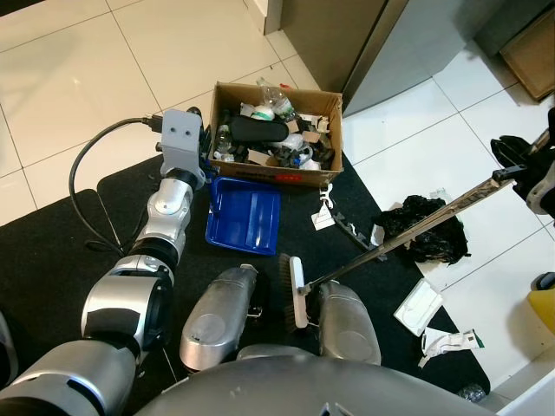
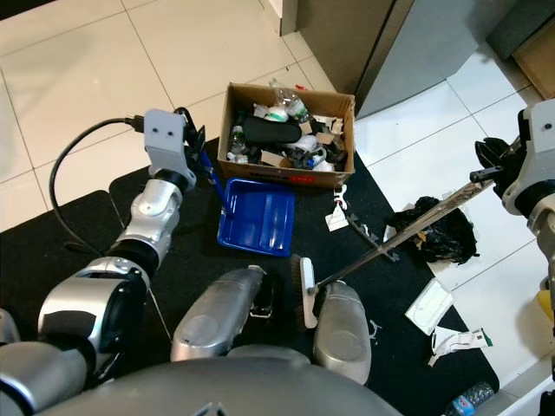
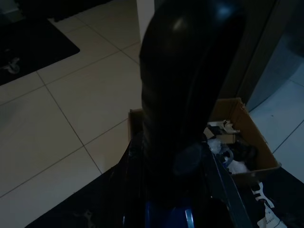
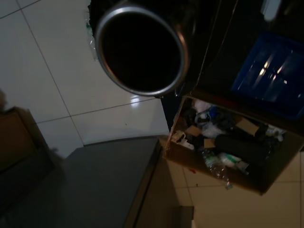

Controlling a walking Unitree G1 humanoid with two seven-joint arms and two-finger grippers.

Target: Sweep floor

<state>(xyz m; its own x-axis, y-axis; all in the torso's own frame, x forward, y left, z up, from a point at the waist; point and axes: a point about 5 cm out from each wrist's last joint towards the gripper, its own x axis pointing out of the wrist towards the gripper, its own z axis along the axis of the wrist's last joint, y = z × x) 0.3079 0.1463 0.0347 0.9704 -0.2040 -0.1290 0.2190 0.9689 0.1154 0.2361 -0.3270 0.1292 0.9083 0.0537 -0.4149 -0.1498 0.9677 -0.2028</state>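
A broom lies slanted across the black mat (image 1: 61,251). Its brush head (image 1: 295,290) rests on the mat between my two silver knees, and its long metal handle (image 1: 416,227) rises to the right. My right gripper (image 2: 491,166) is shut on the upper end of that handle; the handle's hollow tip (image 4: 141,49) shows close up in the right wrist view. A blue dustpan (image 1: 244,215) lies flat on the mat just in front of a cardboard box. My left gripper (image 2: 198,144) is shut on the dustpan's thin blue handle (image 2: 217,184).
The open cardboard box (image 1: 334,111) is full of bottles and rubbish. A crumpled black bag (image 1: 427,227), white wrappers (image 1: 421,305) and a plastic bottle (image 2: 468,401) lie at the right. A grey cabinet (image 1: 347,35) stands behind. A black cable (image 1: 87,173) loops at the left.
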